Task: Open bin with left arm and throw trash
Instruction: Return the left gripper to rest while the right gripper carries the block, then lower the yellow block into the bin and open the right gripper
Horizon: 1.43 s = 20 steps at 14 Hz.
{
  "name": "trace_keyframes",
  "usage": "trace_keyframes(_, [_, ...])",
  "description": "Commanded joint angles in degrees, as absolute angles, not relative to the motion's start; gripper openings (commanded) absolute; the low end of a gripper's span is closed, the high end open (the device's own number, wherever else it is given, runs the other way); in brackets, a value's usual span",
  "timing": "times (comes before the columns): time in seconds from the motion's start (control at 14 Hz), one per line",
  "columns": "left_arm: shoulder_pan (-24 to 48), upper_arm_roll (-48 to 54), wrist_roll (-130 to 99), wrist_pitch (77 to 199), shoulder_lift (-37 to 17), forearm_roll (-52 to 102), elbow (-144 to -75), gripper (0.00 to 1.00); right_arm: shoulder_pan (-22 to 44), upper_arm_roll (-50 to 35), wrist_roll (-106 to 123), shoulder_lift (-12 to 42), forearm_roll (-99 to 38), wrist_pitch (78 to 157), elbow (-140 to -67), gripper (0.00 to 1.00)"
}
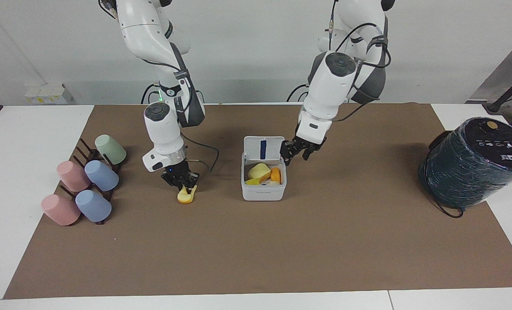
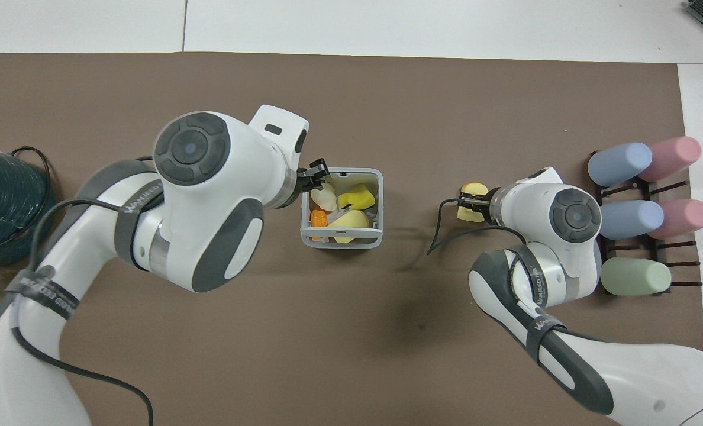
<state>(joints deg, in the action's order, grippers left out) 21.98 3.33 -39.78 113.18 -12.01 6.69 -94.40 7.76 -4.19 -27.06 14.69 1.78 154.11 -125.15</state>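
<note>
one soft yellow block with an orange spot (image 1: 186, 194) is lying on the mat toward the right arm's end, beside the small white open-lidded bin (image 1: 263, 190), and the right gripper (image 1: 182, 185) is pinching it near one end, risking slip, while the left gripper (image 1: 297, 152) is hanging empty and parted over the bin's rim.

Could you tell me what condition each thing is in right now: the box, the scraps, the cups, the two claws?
Small white square bin: lid up, scraps inside.
Yellow block with orange spot: on the mat, right gripper pinching it.
Left gripper: open, empty, over the bin's edge.
Pastel cups: lying on their rack.
</note>
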Motion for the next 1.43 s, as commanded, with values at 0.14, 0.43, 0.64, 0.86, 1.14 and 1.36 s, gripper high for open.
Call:
trace_keyframes(0.14, [11.10,3.34,-20.79,103.55,-9.41,7.21,-92.28,0.73,10.54,-5.01,-35.23,13.10,2.29,143.65,-116.05,0.00])
trace_keyframes(0.43, [3.71,2.90,-6.36,101.00,-8.53,6.07,-93.60,0.73,15.98,-5.01,-44.71,13.80,2.11,134.83,-104.96,0.00])
trace_keyframes(0.64, [2.11,2.90,-0.45,98.01,-7.82,-0.07,-93.52,0.74,20.20,-5.01,-52.10,14.32,2.02,136.22,-103.36,0.00])
trace_keyframes(0.86, [2.02,2.90,0.00,97.12,-5.11,-1.05,-93.16,0.88,23.37,-5.01,-57.65,14.41,-1.39,138.08,-103.36,0.00])
trace_keyframes(1.14, [2.72,3.34,0.00,95.89,-2.73,-0.97,-93.16,1.00,27.24,-5.01,-60.73,14.85,-1.49,136.50,-104.32,0.19])
trace_keyframes(1.36, [2.99,3.69,-0.09,95.97,-2.11,-0.97,-93.43,1.00,27.95,-5.01,-61.44,14.50,-1.32,133.51,-104.24,1.00])
